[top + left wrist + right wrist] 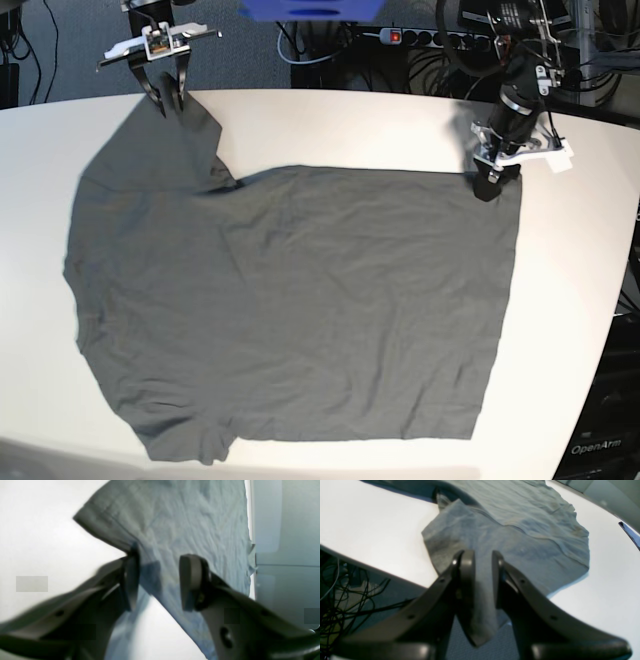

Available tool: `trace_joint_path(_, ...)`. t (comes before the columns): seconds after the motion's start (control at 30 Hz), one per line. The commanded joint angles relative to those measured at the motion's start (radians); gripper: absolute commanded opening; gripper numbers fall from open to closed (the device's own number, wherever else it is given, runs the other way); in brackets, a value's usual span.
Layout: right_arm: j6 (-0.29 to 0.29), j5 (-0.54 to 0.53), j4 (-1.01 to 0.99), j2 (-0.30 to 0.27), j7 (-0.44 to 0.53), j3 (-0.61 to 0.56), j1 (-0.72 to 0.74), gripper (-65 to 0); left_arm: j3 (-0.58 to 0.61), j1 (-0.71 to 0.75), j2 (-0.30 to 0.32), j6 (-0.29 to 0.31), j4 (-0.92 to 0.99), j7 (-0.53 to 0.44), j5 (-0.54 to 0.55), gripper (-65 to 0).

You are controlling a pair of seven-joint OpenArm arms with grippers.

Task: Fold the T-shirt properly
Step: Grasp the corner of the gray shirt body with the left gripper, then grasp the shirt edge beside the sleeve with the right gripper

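On the table, one T-shirt; right claw open, left claw apart.

the left claw is smeared by blur in its wrist view, and from the base view its fingertips are too small to judge. the tips of the right claw show in front of the cloth of the t-shirt. the desk is cut off at the picture's lower edge.
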State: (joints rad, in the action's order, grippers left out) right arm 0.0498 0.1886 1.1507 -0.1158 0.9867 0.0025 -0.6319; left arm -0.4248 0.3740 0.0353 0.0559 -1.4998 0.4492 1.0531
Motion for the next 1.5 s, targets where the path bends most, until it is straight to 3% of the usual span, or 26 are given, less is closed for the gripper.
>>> trace_joint_path(0.0, 0.002, -0.007, 0.008, -0.006, 0.031, 0.004, -0.007, -52.1, 0.005, 0.003, -0.008, -0.055, 0.014, 0.056, -0.026, -37.4)
trace_joint_path(0.47, 0.002, -0.007, 0.010, -0.006, 0.033, 0.004, -0.006, -52.1, 0.008, -0.050, -0.010, -0.055, 0.084, 0.058, -0.024, -38.0)
trace_joint_path(0.53, 0.002, -0.007, 0.010, -0.006, 0.033, 0.004, -0.006, -52.1, 0.007, -0.046, -0.010, -0.055, 0.083, 0.061, -0.024, -43.4)
trace_joint_path(0.67, 0.002, -0.007, 0.010, -0.006, 0.033, 0.004, -0.006, -52.1, 0.005, -0.037, -0.008, -0.055, 0.083, 0.063, -0.023, -64.3)
trace_joint_path(1.13, -0.001, -0.004, 0.016, -0.014, 0.033, 0.000, -0.013, -52.1, 0.005, -0.034, -0.008, -0.055, 0.083, 0.064, -0.023, -62.5)
trace_joint_path(1.47, -0.001, 0.162, 0.016, -0.028, 0.036, 0.004, -0.042, -52.1, 0.007, -0.034, -0.008, -0.055, 0.083, 0.064, -0.023, -62.5)
